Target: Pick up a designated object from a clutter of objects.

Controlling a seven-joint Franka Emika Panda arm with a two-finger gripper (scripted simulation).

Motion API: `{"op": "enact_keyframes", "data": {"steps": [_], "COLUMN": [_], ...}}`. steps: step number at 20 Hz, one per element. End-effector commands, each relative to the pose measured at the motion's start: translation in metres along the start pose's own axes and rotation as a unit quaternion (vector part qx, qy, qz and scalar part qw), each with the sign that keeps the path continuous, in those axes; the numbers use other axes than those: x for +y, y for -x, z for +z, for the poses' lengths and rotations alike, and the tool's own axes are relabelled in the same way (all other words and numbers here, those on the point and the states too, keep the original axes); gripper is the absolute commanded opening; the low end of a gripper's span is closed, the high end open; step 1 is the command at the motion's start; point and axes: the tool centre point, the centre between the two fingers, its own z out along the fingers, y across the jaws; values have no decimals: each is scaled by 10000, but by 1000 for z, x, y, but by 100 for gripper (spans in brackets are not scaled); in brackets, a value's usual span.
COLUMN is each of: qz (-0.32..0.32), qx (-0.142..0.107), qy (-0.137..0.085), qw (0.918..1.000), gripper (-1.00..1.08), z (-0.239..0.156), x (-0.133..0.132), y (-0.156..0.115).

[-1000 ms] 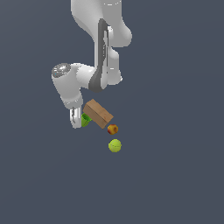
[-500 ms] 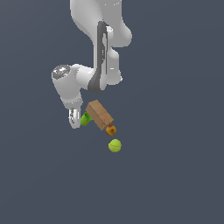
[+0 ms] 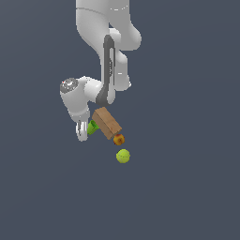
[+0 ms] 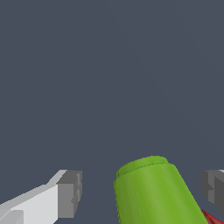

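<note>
The designated object, a bright green cup (image 4: 151,192), lies on its side between my gripper's (image 4: 142,190) two grey fingertips (image 4: 70,192), with a gap on each side. The gripper is open and nothing is gripped. In the exterior view the gripper (image 3: 86,130) hangs at the exterior view's left end of the clutter of objects, and much of the green cup (image 3: 93,127) shows beside the white finger. Most of the cup is in view there, between the hand and the box.
A brown box (image 3: 107,123) lies right against the cup. A red-yellow apple-like ball (image 3: 119,138) sits at the box's far end, with a yellow-green tennis ball (image 3: 123,155) just past it. A red item (image 4: 213,218) peeks out by the cup.
The gripper has sunk slightly around the green cup. The box, the apple-like ball and the tennis ball have not moved.
</note>
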Motion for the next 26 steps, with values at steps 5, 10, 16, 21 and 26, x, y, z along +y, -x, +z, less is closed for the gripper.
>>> {"op": "enact_keyframes", "data": {"steps": [5, 10, 16, 21, 26], "qz": [7, 7, 16, 16, 17], "qx": [0, 0, 9, 9, 7], "qy": [-5, -5, -23, -23, -22], "qw": [10000, 10000, 10000, 10000, 10000], "gripper": [100, -100, -100, -100, -100], "z": [12, 12, 10, 5, -11], "x": [0, 0, -1, -3, -7], "y": [0, 0, -2, 4, 19]}}
